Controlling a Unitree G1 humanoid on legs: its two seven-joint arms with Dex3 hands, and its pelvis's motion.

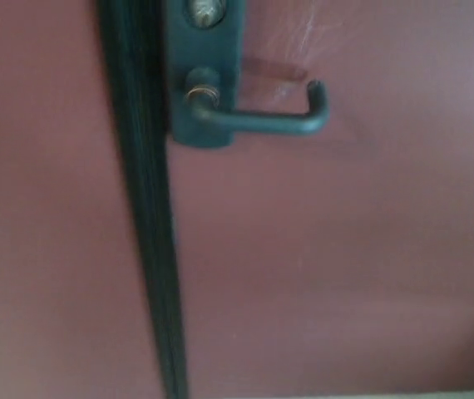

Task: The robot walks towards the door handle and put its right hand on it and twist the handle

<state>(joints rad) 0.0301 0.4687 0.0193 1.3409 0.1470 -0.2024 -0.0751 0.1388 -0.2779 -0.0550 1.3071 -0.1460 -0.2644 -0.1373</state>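
Door handle [262, 120] level on its plate, below a lock cylinder; neither hand shows.

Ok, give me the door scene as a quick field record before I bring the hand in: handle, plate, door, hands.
door handle: dark lever, roughly level, free end on picture right, its tip bent back toward the door
backplate: dark, upright, handle pivots from its lower part; lock cylinder above, partly cut off by the top edge
door: reddish-brown surface filling the view
door edge strip: dark band running top to bottom, left of the plate
left hand: not in view
right hand: not in view
contact with handle: none visible
image: blurred
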